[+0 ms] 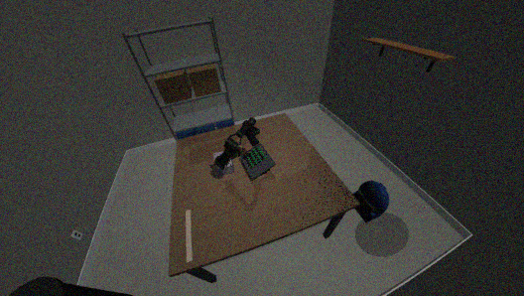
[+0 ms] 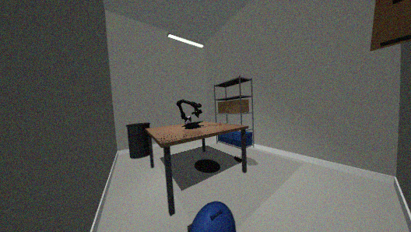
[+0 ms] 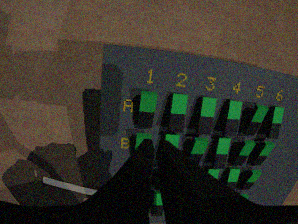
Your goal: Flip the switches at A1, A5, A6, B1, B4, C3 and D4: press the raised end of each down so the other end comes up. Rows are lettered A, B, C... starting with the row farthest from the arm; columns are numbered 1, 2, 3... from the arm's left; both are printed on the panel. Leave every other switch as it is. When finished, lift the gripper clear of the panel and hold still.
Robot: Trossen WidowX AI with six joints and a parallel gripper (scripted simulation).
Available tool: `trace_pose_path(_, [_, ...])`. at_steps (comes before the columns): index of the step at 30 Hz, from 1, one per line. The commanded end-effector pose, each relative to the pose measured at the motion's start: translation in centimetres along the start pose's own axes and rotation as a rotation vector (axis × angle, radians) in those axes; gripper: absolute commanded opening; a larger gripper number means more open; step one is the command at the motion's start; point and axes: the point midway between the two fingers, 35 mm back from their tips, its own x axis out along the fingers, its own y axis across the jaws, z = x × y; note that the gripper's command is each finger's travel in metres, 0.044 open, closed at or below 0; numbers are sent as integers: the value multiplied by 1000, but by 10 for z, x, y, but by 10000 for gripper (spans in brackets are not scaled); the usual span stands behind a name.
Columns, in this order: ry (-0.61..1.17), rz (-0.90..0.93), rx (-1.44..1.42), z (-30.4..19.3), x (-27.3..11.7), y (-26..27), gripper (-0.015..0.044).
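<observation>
The dark switch panel [image 1: 265,169] [image 2: 192,125] [image 3: 127,60] lies on the table. In the wrist view, A1 [image 3: 148,102] and A6 [image 3: 278,116] show green faces toward the panel's far side. A5 [image 3: 259,114] shows a slanted green face, unlike its neighbours. B4 [image 3: 223,146] shows an upright green face. B1 [image 3: 143,137] is partly covered by a fingertip. C3 and D4 are hidden behind the fingers. My gripper [image 3: 154,147] [image 2: 198,116] is shut and empty, above the panel, its tips overlapping B1 and B2 in the wrist view. Height and contact cannot be told.
The panel stands on the wooden table [image 1: 218,223] [image 2: 230,128]. The arm's base [image 2: 186,118] stands beside it. A metal shelf [image 1: 174,113] [image 2: 252,113] is behind the table. A blue round object [image 1: 374,196] [image 2: 214,222] is beyond a table corner.
</observation>
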Motion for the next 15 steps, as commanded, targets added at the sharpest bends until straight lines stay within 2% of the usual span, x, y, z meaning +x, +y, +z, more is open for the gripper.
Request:
trace_pose_path(1, [-2, 0, 2, 5, 11, 1, 0])
trace_pose_path(4, [15, -2, 3, 6, 34, 1, 0])
trace_pose_path(15, [15, -3, 3, 6, 44, 1, 0])
